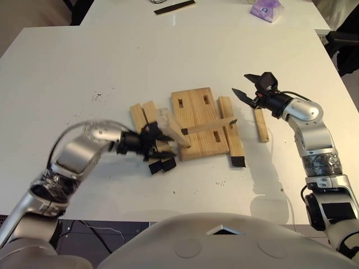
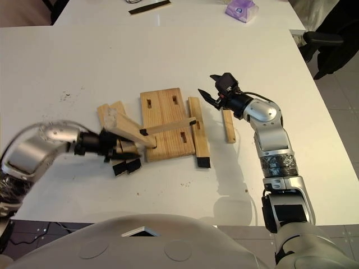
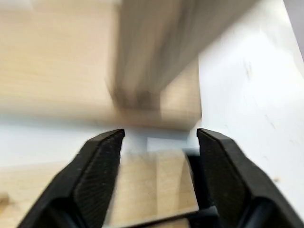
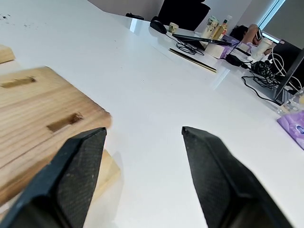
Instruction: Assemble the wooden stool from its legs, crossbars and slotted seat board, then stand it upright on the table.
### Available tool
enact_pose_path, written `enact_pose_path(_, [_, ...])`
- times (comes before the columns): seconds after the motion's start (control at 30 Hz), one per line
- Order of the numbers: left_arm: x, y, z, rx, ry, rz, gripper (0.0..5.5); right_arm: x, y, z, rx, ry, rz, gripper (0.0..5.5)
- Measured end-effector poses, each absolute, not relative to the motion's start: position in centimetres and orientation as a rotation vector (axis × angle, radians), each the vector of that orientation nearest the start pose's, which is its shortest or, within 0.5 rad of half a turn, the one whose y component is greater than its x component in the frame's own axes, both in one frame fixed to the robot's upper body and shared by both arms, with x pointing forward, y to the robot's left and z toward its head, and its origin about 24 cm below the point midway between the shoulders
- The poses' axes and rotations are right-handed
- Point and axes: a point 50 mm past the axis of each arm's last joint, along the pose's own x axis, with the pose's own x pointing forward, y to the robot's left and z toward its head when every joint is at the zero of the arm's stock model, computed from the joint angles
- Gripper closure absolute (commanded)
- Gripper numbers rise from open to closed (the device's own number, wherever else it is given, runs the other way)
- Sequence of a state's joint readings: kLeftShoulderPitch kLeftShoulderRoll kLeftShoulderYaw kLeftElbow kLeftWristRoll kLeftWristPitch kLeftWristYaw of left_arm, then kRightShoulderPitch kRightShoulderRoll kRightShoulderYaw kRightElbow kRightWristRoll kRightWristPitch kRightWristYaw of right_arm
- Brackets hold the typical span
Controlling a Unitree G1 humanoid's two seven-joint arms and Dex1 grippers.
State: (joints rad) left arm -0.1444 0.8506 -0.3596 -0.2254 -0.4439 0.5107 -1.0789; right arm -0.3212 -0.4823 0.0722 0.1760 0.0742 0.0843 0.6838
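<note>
1. Pale wooden seat board with dark slots [image 1: 196, 115] lies flat at mid-table on the white table [image 1: 84, 67].
2. Thin wooden crossbar [image 1: 210, 127] is held up above the board by the upright leg and runs to its right edge.
3. Long wooden leg with a black foot [image 1: 231, 130] lies flat against the board's right edge, foot toward the robot.
4. Short wooden bar [image 1: 261, 124] lies alone on the table, right of that leg and apart from it.
5. Stack of flat wooden legs [image 1: 140, 115] sits left of the board, black feet at the near end.
6. Wooden leg [image 1: 175, 131] stands upright in the board's near-left slot.
7. Left gripper [image 1: 154, 140] is low over the stack, right at the upright leg. It clasps no wood.
8. Right gripper [image 1: 241, 84] hangs above the table past the board's far-right corner, half open and holding nothing.
9. Purple packet [image 1: 266, 8] and dark flat strip [image 1: 175, 7] lie at the far table edge.
</note>
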Motion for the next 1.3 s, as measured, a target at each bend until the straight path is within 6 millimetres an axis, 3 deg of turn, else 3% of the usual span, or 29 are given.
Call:
enact_pose_path(0.27, [23.4, 18.3, 9.5, 0.379, 0.468, -1.198, 1.99, 30.2, -19.0, 9.1, -0.419, 0.080, 0.688, 2.58])
enact_pose_path(0.43, [21.4, 19.3, 10.9, 0.408, 0.408, -1.116, 1.99, 29.7, -19.8, 8.9, -0.411, 0.088, 0.657, 2.58])
enact_pose_path(0.53, [20.4, 20.6, 11.5, 0.347, 0.407, -0.935, 1.99, 29.3, -20.0, 8.9, -0.410, 0.087, 0.646, 2.58])
enact_pose_path(0.57, [19.7, 21.2, 11.6, 0.289, 0.394, -0.803, 1.99, 29.0, -20.1, 8.8, -0.407, 0.091, 0.636, 2.58])
enact_pose_path(0.67, [16.3, 21.0, 10.2, 0.153, 0.446, -0.587, 1.99, 28.3, -21.0, 8.4, -0.399, 0.112, 0.598, 2.58])
enact_pose_path(0.73, [14.0, 19.2, 9.4, 0.046, 0.495, -0.564, 1.99, 27.6, -21.5, 8.1, -0.391, 0.126, 0.576, 2.58])
enact_pose_path(0.8, [13.2, 18.0, 9.9, 0.006, 0.483, -0.566, 1.99, 27.2, -21.6, 8.1, -0.371, 0.124, 0.570, 2.58])
enact_pose_path(1.1, [12.4, 18.0, 8.7, 0.045, 0.556, -0.453, 1.99, 26.3, -21.8, 7.5, -0.347, 0.136, 0.540, 2.58])
enact_pose_path(1.3, [13.2, 19.4, 7.6, 0.065, 0.638, -0.400, 1.99, 26.3, -21.7, 7.3, -0.337, 0.133, 0.517, 2.58])
